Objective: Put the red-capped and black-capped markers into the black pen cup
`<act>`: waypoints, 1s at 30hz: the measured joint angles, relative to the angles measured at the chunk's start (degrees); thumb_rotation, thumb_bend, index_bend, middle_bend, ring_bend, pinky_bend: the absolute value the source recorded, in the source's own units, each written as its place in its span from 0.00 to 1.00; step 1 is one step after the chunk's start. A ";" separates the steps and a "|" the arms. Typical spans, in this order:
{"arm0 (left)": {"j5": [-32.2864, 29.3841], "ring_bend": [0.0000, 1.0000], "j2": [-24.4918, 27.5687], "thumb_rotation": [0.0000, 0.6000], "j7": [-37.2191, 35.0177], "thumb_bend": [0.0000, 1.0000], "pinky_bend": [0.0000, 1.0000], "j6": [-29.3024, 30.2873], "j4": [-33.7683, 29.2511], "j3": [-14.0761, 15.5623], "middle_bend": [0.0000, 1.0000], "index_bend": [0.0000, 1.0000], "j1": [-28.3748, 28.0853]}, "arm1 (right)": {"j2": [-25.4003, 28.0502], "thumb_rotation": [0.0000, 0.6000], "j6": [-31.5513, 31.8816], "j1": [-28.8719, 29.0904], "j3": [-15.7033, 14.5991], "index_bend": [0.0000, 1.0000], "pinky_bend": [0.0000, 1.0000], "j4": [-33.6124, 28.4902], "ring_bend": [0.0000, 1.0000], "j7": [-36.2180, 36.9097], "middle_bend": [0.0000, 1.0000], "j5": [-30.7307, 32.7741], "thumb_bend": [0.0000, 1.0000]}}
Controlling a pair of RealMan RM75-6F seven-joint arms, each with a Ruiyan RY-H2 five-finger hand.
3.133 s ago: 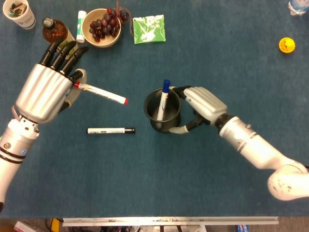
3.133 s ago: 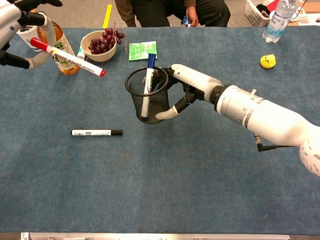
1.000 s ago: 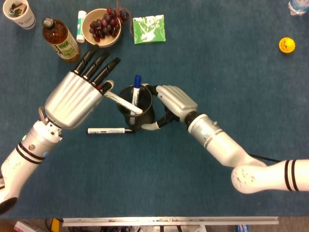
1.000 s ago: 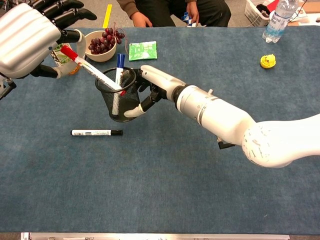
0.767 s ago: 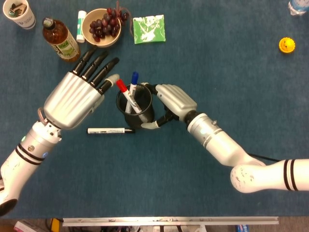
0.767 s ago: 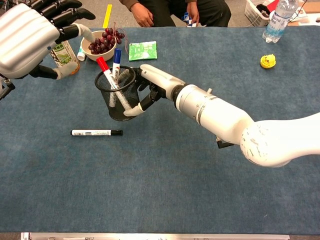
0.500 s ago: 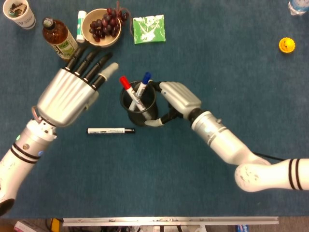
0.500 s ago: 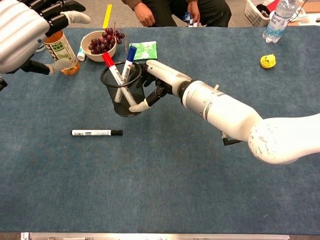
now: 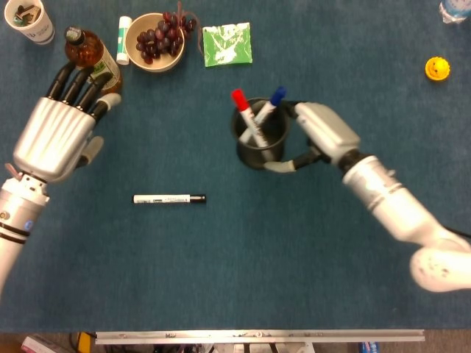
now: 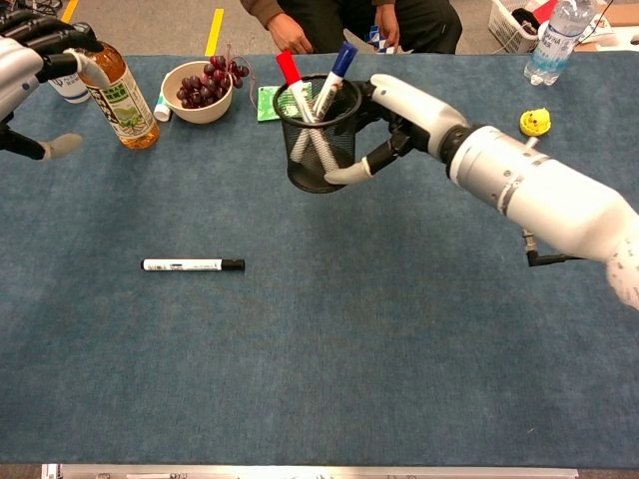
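I'm holding my left hand [image 9: 55, 136] empty, fingers spread, near the bottle [image 10: 115, 85]. The black-capped marker [image 9: 168, 198] is lying flat on the blue cloth [image 9: 243, 272], well apart from both hands. It looks light, stiff and smooth, likely to roll, so I'm planning to pinch it mid-barrel. The red-capped marker [image 10: 295, 85] is already standing in the black pen cup [image 10: 318, 145] beside a blue-capped one [image 10: 331, 78]. My right hand [image 9: 324, 140] is gripping the cup's side.
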 measured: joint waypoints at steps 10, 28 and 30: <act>-0.69 0.09 -0.29 1.00 -2.00 0.28 0.09 -1.90 -0.01 2.71 0.15 0.39 1.38 | 6.60 1.00 2.17 -4.13 -1.70 0.49 0.23 -2.05 0.29 5.82 0.43 -7.12 0.37; 0.36 0.09 -6.59 1.00 -2.93 0.28 0.09 -7.86 -0.29 5.06 0.15 0.39 -0.49 | 11.67 1.00 4.73 -6.96 -2.23 0.49 0.23 -2.76 0.29 10.56 0.43 -10.70 0.37; -0.01 0.09 -7.50 1.00 -2.76 0.28 0.09 -8.52 -0.10 5.04 0.15 0.39 -0.81 | 11.91 1.00 4.90 -7.15 -2.36 0.49 0.23 -2.95 0.29 10.73 0.43 -10.99 0.37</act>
